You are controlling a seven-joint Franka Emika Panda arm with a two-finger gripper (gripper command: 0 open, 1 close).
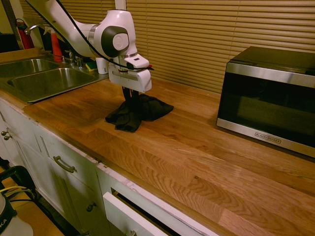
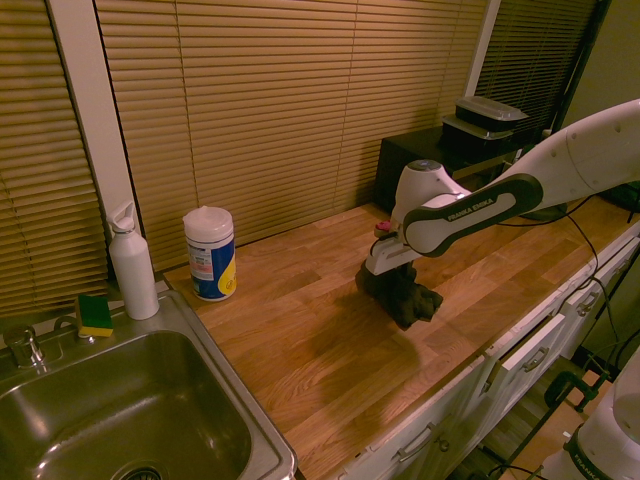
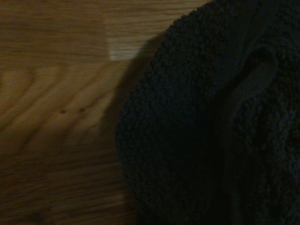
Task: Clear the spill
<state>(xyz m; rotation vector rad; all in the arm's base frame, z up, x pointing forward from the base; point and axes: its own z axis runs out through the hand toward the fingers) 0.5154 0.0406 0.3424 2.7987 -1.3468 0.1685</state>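
Dark cloth rag (image 1: 134,114) is pinched by gripper (image 1: 131,96) & trailed on wood counter (image 1: 197,162), so wiping step is judged underway; spill (image 3: 72,111), not visible in any view, is to be swept next w/ downward pressure.

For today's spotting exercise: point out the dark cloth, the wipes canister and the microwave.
dark cloth (image 1: 147,109), first exterior view, on its spread folds.
wipes canister (image 2: 210,255), second exterior view, on its label.
microwave (image 1: 268,105), first exterior view, on its door.
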